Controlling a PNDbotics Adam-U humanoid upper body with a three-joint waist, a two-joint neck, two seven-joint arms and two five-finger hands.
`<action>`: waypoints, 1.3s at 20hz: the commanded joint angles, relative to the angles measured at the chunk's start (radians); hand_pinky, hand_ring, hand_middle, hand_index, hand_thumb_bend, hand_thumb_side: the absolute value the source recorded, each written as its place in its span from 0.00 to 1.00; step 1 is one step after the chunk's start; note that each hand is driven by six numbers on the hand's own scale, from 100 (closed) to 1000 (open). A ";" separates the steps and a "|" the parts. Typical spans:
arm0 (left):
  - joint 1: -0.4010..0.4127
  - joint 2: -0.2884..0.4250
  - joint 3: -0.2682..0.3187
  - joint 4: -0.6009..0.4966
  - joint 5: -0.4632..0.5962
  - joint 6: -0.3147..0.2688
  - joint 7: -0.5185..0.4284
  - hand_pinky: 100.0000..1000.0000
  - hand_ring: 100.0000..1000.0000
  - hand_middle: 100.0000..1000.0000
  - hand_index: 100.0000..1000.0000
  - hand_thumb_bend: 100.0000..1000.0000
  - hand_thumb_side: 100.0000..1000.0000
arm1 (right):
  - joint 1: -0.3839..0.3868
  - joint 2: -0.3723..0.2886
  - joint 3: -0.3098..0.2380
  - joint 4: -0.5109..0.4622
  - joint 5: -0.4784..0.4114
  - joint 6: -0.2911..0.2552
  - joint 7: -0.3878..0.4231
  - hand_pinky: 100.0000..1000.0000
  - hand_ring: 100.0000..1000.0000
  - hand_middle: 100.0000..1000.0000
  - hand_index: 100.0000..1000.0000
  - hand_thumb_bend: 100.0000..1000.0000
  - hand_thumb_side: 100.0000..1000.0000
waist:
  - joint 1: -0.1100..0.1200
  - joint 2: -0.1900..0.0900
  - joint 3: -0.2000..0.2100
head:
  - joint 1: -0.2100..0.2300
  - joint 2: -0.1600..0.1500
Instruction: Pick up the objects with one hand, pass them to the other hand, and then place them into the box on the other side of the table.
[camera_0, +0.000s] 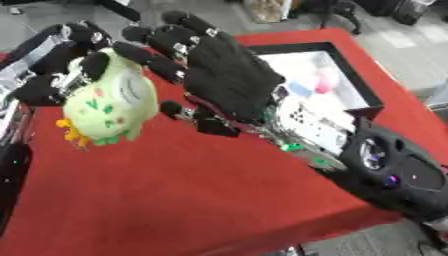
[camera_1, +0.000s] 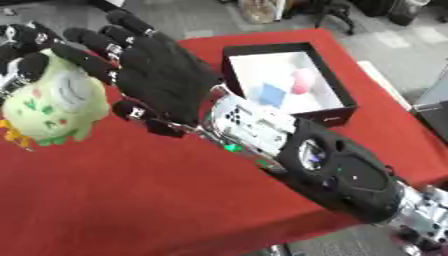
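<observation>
While the left robot hand (camera_0: 61, 60) grips the green toy (camera_0: 109, 107), right robot hand (camera_0: 223, 75) spread open alongside.

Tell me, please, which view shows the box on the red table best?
The right eye view: the box shows almost whole, with pink and blue things inside. In the left eye view, the right hand and forearm cover more of it.

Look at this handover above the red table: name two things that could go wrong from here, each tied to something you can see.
1. The green plush toy is held in the left hand above the table; the right hand is open beside it, so it may fall during the pass.
2. The box sits behind the right arm and already holds a pink and a blue thing, so placing may go amiss.
</observation>
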 joint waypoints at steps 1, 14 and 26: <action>-0.026 -0.001 0.023 -0.009 0.011 -0.078 -0.093 0.56 0.23 0.13 0.31 0.00 0.43 | -0.010 -0.019 -0.005 -0.020 -0.009 0.003 -0.002 0.87 0.74 0.87 0.96 0.35 0.00 | 0.002 -0.013 0.001 | 0.002 -0.003; -0.029 -0.040 0.061 0.021 0.000 -0.039 -0.093 0.56 0.23 0.13 0.31 0.00 0.46 | -0.018 -0.005 0.001 -0.020 0.005 0.010 -0.042 0.86 0.74 0.90 0.99 0.35 0.00 | 0.003 -0.013 0.002 | -0.006 -0.003; -0.031 -0.053 0.068 0.019 -0.005 -0.028 -0.093 0.56 0.23 0.13 0.31 0.00 0.47 | -0.019 0.003 0.007 -0.020 0.001 0.013 -0.051 0.86 0.74 0.90 0.99 0.35 0.00 | 0.003 -0.013 0.002 | -0.016 -0.003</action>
